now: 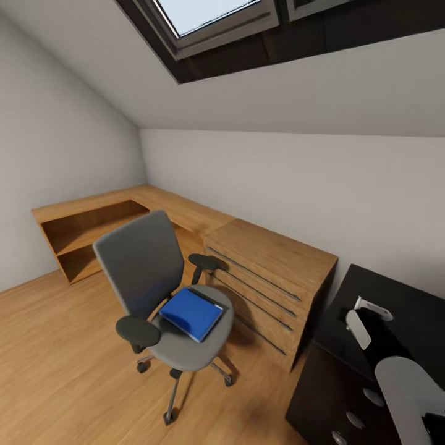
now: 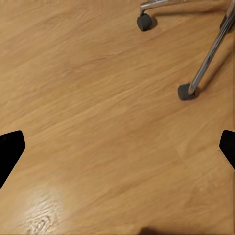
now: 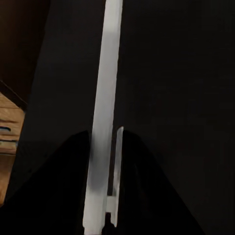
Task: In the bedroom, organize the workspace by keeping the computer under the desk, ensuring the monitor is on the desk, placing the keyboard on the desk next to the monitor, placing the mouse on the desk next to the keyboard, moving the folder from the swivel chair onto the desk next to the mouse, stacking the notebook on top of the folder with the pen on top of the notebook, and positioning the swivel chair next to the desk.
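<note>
In the head view, at the left of the frame, a low light-wood cabinet (image 1: 93, 225) with open shelves runs along the wall and turns the corner under the sloped ceiling and its skylight (image 1: 210, 15). Right of it, at the centre, the swivel chair (image 1: 141, 262) stands on the wood floor (image 1: 55, 358), well apart from the bench. Its grey back is turned to the left and its chrome base is on castors. The blue folder (image 1: 191, 313) lies flat on the chair's seat, between the two black armrests.

Further right, a light-wood chest of drawers (image 1: 272, 275) stands against the wall, just beside the black-topped bench (image 1: 411, 296) at the lower right. The bench's black drawer unit (image 1: 321, 389) shows round silver knobs (image 1: 355, 420). The robot's right arm (image 1: 408, 395), pale grey, reaches over that corner of the bench.

In the left wrist view, the left pincer (image 2: 117, 147) is spread wide over bare floor, its black fingertips (image 2: 10, 149) at opposite edges of the frame. Two of the chair's castors (image 2: 185, 91) and chrome legs lie at the upper right.

In the right wrist view, the right pincer (image 3: 110, 196) hangs over the dark bench top. Its dark fingers (image 3: 63, 196) flank a thin pale strip (image 3: 108, 73) seen edge-on. We cannot tell whether they pinch it or what it is.
</note>
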{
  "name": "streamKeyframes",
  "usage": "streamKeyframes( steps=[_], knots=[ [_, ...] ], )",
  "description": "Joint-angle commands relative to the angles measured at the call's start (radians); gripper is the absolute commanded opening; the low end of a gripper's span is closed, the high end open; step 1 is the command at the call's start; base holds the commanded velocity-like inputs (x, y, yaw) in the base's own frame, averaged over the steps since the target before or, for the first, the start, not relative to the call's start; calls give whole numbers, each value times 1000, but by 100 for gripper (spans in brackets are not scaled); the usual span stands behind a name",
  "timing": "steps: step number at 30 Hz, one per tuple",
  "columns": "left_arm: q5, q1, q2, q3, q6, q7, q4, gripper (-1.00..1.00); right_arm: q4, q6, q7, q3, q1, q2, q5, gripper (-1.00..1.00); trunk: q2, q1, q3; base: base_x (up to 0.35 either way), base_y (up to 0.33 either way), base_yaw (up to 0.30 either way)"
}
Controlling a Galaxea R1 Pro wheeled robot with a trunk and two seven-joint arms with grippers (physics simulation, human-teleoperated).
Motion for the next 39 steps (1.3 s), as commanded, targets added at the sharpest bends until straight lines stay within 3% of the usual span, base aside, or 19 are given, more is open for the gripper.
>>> streamKeyframes(
  steps=[1,12,23,39],
  knots=[
    [8,-1,1,-8,-4,8,0,100,26,-8,6,0,-11,-5,-7,-100,-1,1,-1,274,0,0],
    [8,-1,3,-8,-4,9,0,100,180,-52,27,0,-75,-33,-5,-100,-1,1,-1,54,0,0],
    [10,-1,3,-7,-4,9,0,100,182,60,19,-2,-81,-32,-6,-100,-1,1,-1,0,0,0],
    [10,-1,3,-7,-4,9,0,100,178,69,18,-1,-81,-32,-4,-100,-1,1,-1,0,0,0]
  ],
)
